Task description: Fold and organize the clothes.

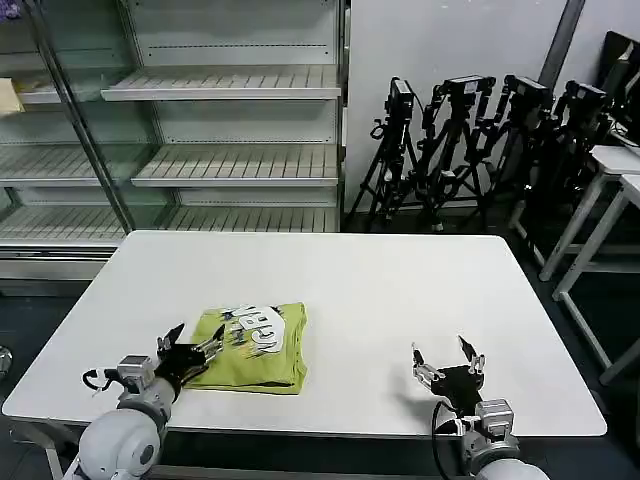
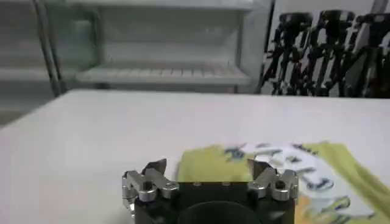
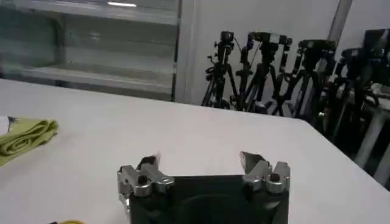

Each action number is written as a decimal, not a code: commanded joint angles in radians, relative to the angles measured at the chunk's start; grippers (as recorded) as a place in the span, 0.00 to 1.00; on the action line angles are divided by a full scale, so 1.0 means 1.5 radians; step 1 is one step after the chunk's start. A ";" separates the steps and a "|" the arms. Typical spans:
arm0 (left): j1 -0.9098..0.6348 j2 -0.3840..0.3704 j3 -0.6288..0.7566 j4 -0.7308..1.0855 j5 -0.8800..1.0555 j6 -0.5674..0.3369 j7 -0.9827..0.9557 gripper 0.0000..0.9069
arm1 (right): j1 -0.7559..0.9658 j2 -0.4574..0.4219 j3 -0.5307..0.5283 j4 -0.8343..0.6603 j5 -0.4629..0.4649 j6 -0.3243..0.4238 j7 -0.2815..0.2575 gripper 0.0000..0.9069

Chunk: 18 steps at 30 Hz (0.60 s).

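The left gripper (image 1: 192,345) has its fingers spread wide, holding nothing, at the near-left edge of the folded lime T-shirt (image 1: 255,350), which lies print-up on the white tabletop (image 1: 400,290). The right gripper (image 1: 446,358) rests well apart near the front edge, fingers wide and empty.

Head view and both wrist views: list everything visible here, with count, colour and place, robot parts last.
T-shirt: one, lime with a white and dark print, folded, near left of the table.
Table: one, white, in front of the robot.
Shelving: one pale unit, behind the table on the left.
Tripods: several, black, against the back wall on the right.
Side tables: two, white, far right.
Left gripper: one, black and silver, open, at the T-shirt's left edge.
Right gripper: one, black and silver, open, over bare table near right.
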 commanded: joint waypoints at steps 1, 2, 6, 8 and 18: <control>0.041 -0.018 -0.046 0.060 -0.042 -0.001 0.031 1.00 | 0.000 0.002 -0.005 -0.001 -0.001 0.002 0.000 1.00; 0.037 -0.019 -0.045 0.064 -0.042 -0.001 0.031 0.57 | 0.000 0.001 -0.006 -0.001 -0.002 0.002 0.000 1.00; 0.027 -0.022 -0.036 0.078 -0.047 -0.009 0.038 0.01 | 0.001 0.000 -0.005 0.000 -0.002 0.001 0.001 1.00; 0.024 -0.026 -0.030 0.077 -0.048 -0.016 0.043 0.01 | 0.002 0.000 -0.005 0.000 -0.002 0.001 0.001 1.00; 0.017 -0.034 -0.006 0.070 -0.041 -0.033 0.055 0.01 | 0.000 0.001 -0.006 -0.001 -0.004 0.001 0.001 1.00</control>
